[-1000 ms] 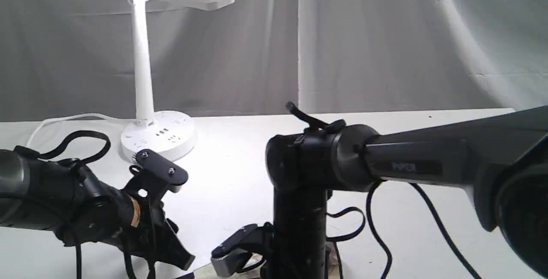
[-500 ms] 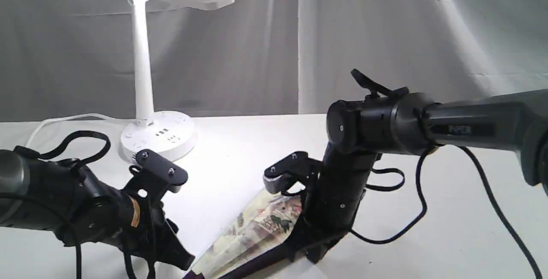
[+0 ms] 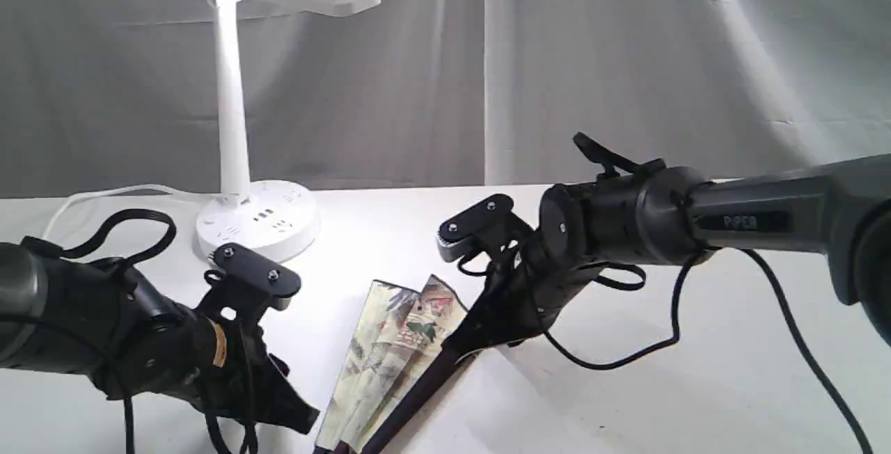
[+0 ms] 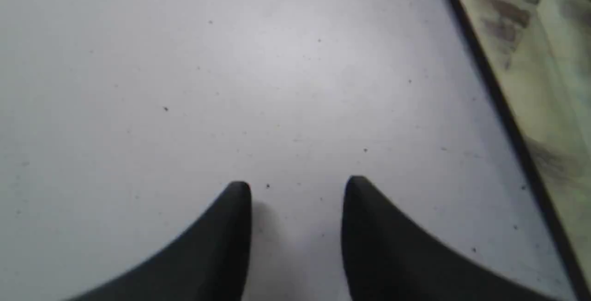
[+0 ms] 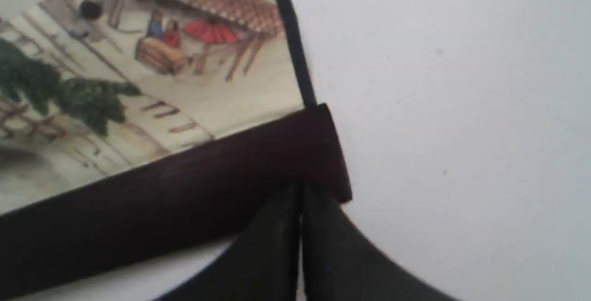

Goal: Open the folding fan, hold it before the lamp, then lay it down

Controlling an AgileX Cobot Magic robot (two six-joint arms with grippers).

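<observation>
Front-middle of the desk (image 3: 696, 384): the folding fan (image 3: 397, 342) sits part-open, narrow end at the front edge and painted leaf spreading toward the back, well apart from the lamp (image 3: 233, 106) at the back-left corner. Right gripper (image 5: 302, 190) is clenched, fingers pressed together with tips against the outer end of the dark guard (image 5: 184, 190); can't tell if anything is pinched between them. Left gripper (image 4: 298, 185) is released, jaws apart over bare desk, the fan's black edge just beside it.

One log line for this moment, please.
folding fan: partly spread | right gripper: jaws shut on folding fan | left gripper: jaws open, empty | lamp: upright
</observation>
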